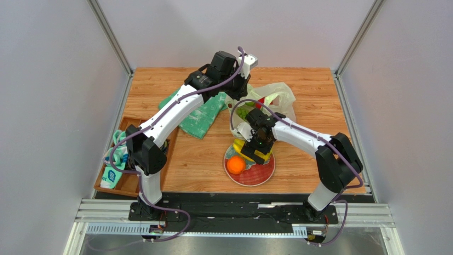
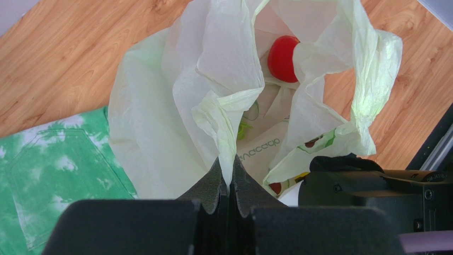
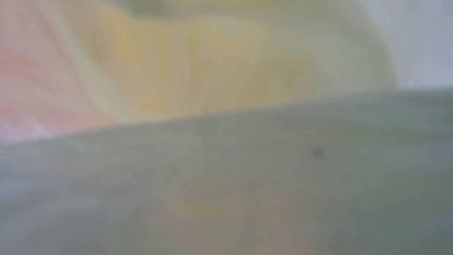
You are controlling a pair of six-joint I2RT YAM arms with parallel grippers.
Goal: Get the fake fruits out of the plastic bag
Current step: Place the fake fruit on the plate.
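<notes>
The plastic bag (image 1: 274, 96) lies crumpled at the back centre of the table. My left gripper (image 2: 229, 178) is shut on a fold of its rim and holds the mouth up; it also shows in the top view (image 1: 238, 94). A red round fruit (image 2: 283, 57) lies inside the bag. Something green (image 1: 244, 112) shows through the bag's near side. My right gripper (image 1: 250, 147) is low over the plate (image 1: 265, 174), right at the yellow banana bunch (image 1: 240, 146). The orange (image 1: 235, 165) sits on the plate. The right wrist view is a close blur of yellow and pink, with its fingers hidden.
A green-and-white cloth (image 1: 201, 116) lies left of the bag, under my left arm. A wooden tray (image 1: 127, 183) with teal items stands at the left table edge. My right arm's dark wrist (image 2: 372, 186) is close beside the bag.
</notes>
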